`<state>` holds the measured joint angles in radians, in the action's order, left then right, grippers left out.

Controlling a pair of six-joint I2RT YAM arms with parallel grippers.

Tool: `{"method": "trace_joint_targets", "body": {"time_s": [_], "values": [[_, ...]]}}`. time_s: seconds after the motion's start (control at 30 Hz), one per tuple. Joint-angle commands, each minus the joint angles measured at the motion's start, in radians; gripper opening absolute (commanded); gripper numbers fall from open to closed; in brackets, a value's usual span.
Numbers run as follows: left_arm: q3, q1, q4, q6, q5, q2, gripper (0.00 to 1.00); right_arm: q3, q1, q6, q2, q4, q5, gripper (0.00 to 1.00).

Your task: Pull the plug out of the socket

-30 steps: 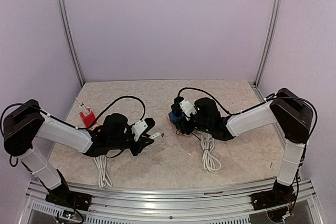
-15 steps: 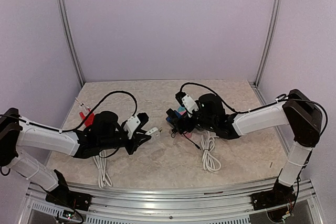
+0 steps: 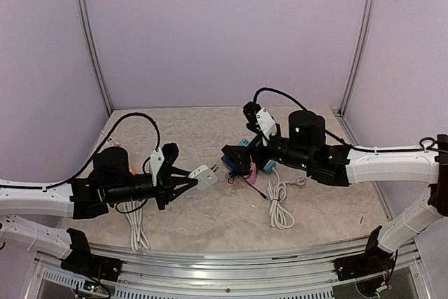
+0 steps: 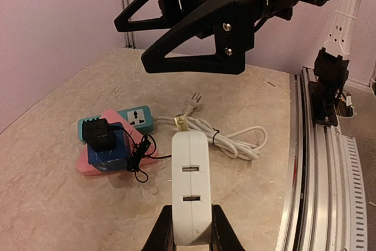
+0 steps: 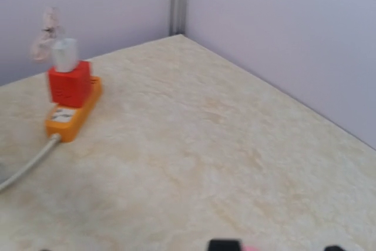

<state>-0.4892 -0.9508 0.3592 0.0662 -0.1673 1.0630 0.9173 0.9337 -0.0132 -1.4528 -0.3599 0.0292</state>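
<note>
Pinched tight in left gripper (image 3: 192, 179): white plug (image 3: 205, 172), clear of the table (image 3: 210, 225); at plug's 3 o'clock, right gripper (image 3: 236, 162) spread wide.

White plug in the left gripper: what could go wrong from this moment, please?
1. The left gripper holds the white plug in the air, close to the open right gripper; they could collide if either advances.
2. The black plug sits in the blue cube, which nothing holds down; a pull may lift the cube too.
3. The thin black cord lies looped beside it and might snag a finger.
</note>
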Motion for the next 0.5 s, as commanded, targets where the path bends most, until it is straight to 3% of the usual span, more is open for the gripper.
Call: {"method": "trace_joint_targets", "body": {"time_s": [0.0, 0.27, 0.47], "values": [[-0.007, -0.026, -0.048, -0.051, -0.082, -0.076, 0.00, -0.062, 0.062, 0.009, 0.100, 0.089, -0.016, 1.00], [-0.062, -0.042, -0.139, -0.128, -0.105, -0.138, 0.00, -0.116, 0.139, 0.044, 0.272, 0.109, -0.001, 1.00], [-0.097, -0.077, -0.127, -0.145, -0.099, -0.108, 0.00, -0.098, 0.160, 0.055, 0.252, 0.105, -0.026, 1.00]]}}
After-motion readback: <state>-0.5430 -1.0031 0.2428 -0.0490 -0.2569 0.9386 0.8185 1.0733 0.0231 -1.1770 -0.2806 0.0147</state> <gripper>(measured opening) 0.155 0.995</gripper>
